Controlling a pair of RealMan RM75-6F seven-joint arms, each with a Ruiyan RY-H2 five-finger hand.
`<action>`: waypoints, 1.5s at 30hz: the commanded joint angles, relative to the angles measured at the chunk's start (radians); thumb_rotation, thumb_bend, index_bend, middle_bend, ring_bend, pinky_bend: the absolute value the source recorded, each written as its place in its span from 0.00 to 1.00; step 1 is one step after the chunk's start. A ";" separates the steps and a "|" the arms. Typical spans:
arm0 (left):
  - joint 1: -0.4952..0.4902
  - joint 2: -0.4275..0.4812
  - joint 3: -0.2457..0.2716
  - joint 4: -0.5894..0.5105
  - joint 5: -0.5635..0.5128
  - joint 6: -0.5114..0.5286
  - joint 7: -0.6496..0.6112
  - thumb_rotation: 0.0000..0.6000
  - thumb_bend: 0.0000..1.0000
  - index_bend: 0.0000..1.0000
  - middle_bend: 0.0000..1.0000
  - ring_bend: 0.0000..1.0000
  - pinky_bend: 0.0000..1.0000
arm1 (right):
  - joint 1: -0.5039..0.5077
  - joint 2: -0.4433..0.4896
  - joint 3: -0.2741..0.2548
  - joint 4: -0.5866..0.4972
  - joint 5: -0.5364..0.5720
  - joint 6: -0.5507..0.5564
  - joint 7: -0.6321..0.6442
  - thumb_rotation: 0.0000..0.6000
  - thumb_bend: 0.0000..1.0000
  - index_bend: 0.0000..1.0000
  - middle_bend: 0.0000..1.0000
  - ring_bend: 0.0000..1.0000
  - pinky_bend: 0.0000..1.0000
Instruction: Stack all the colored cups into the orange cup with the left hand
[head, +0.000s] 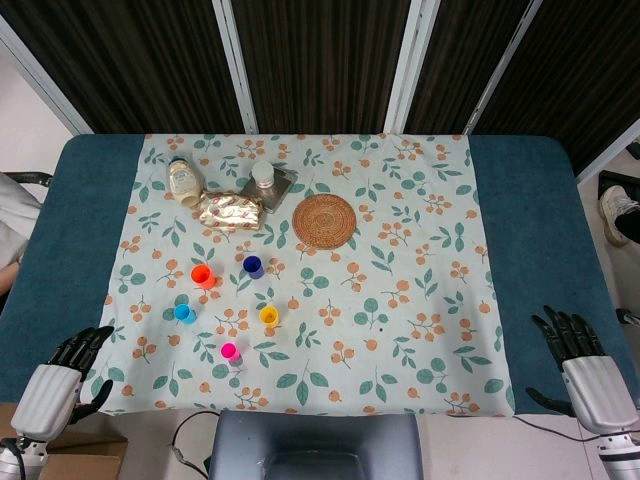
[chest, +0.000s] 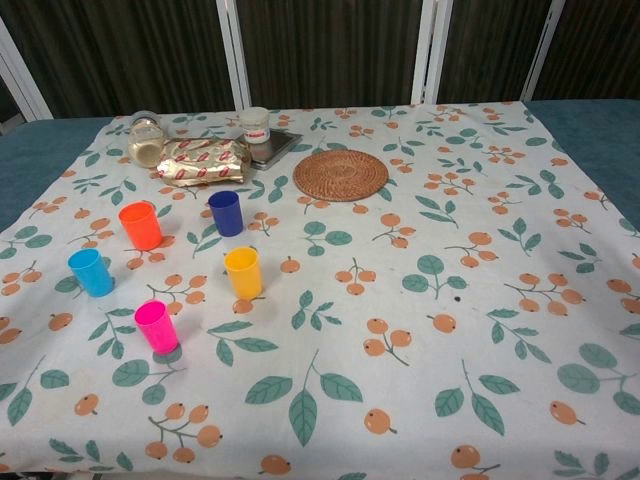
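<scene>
Five small cups stand upright and apart on the floral cloth. The orange cup (head: 203, 276) (chest: 140, 225) is at the left, the dark blue cup (head: 253, 266) (chest: 226, 213) to its right. Nearer me stand the light blue cup (head: 185, 313) (chest: 91, 272), the yellow cup (head: 268, 316) (chest: 243, 273) and the pink cup (head: 230, 351) (chest: 156, 326). My left hand (head: 70, 362) hovers at the table's near left corner, fingers apart, holding nothing. My right hand (head: 572, 345) is at the near right corner, also open and empty. Neither hand shows in the chest view.
At the back lie a tipped jar (head: 183, 181) (chest: 146, 142), a foil packet (head: 230, 211) (chest: 201, 161), a white-lidded jar on a dark tray (head: 263, 179) (chest: 256, 126) and a round woven coaster (head: 324, 220) (chest: 341, 174). A chair back (head: 318, 445) stands at the near edge.
</scene>
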 joint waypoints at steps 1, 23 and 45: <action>-0.004 -0.004 -0.004 0.002 0.001 -0.002 -0.004 1.00 0.39 0.00 0.11 0.10 0.21 | 0.000 0.002 -0.001 0.000 0.002 -0.002 0.000 1.00 0.18 0.00 0.00 0.00 0.00; -0.471 -0.387 -0.386 -0.067 -0.501 -0.472 0.355 1.00 0.39 0.13 1.00 1.00 1.00 | 0.016 0.001 0.031 -0.008 0.069 -0.039 -0.003 1.00 0.19 0.00 0.00 0.00 0.00; -0.711 -0.633 -0.438 0.244 -0.887 -0.523 0.670 1.00 0.37 0.18 1.00 1.00 1.00 | 0.017 0.021 0.031 -0.011 0.073 -0.041 0.031 1.00 0.19 0.00 0.00 0.00 0.00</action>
